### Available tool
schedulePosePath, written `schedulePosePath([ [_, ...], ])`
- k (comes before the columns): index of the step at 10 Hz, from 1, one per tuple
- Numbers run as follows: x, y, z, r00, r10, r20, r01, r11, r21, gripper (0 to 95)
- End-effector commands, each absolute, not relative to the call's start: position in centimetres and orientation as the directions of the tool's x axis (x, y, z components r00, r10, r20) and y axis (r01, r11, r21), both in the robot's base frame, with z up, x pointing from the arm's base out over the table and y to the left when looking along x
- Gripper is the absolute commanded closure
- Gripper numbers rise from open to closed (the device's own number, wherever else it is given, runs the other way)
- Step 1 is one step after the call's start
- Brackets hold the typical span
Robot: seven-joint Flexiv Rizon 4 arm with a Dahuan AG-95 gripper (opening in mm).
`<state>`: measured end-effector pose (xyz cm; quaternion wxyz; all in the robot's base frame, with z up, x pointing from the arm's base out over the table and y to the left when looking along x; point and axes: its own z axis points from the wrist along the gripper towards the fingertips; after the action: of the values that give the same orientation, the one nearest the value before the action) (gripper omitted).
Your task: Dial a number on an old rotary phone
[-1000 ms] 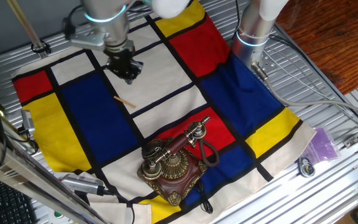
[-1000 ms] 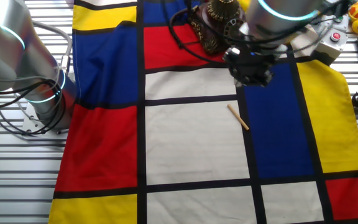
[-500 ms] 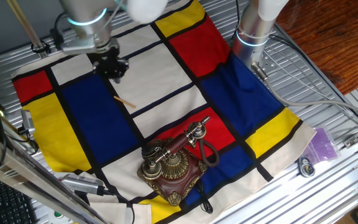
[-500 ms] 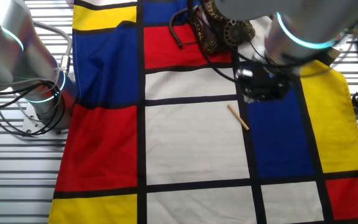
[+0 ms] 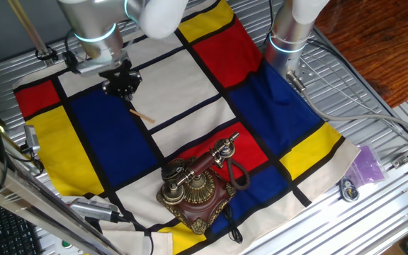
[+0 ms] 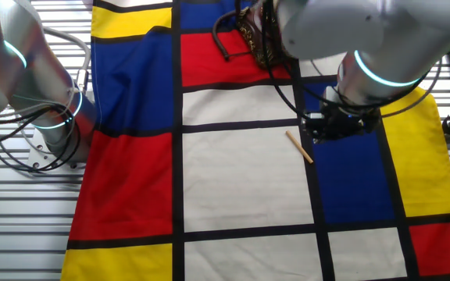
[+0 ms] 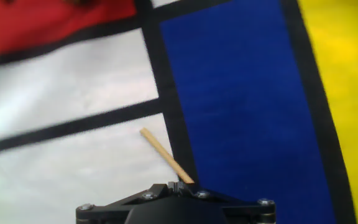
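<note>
The old rotary phone [image 5: 197, 185], with a dark carved base, brass dial and a red-and-brass handset on its cradle, stands on the checkered cloth near the front edge. In the other fixed view only its edge [image 6: 250, 35] shows behind the arm. My gripper [image 5: 124, 89] is far from the phone, low over the cloth at the boundary of a blue and a white panel. It also shows in the other fixed view [image 6: 336, 129]. In the hand view the gripper [image 7: 178, 182] has its fingertips together and empty, just above one end of a thin wooden stick [image 7: 165, 155].
The wooden stick [image 5: 142, 115] lies loose on the cloth [image 5: 275, 106], and shows in the other fixed view [image 6: 299, 147]. A second arm's base [image 5: 289, 35] stands at the cloth's far side. The phone's black cord [image 5: 238, 177] loops beside it. A purple bag [image 5: 368, 167] lies off the cloth.
My gripper has moved across the cloth away from the phone and come down near the stick. The phone and stick have not moved.
</note>
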<state>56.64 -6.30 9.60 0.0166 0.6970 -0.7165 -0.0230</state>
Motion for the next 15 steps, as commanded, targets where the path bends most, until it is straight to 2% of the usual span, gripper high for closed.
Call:
schedulePosePath([
  [1,56.85,-6.38,8.93,-0.002,-1.0,-0.006,-0.999,0.002,0.044,95.0],
  [5,57.02,-6.56,9.72,0.002,-1.0,-0.008,-1.0,-0.002,0.031,95.0],
  [9,57.02,-6.56,9.72,0.111,-0.985,0.131,-0.993,-0.106,0.041,95.0],
  [13,57.02,-6.56,9.72,0.168,-0.977,0.133,-0.986,-0.165,0.034,95.0],
  [14,57.02,-6.56,9.72,0.17,-0.976,0.135,-0.985,-0.168,0.031,76.0],
  [15,57.02,-6.56,9.72,0.178,-0.975,0.137,-0.984,-0.176,0.027,76.0],
])
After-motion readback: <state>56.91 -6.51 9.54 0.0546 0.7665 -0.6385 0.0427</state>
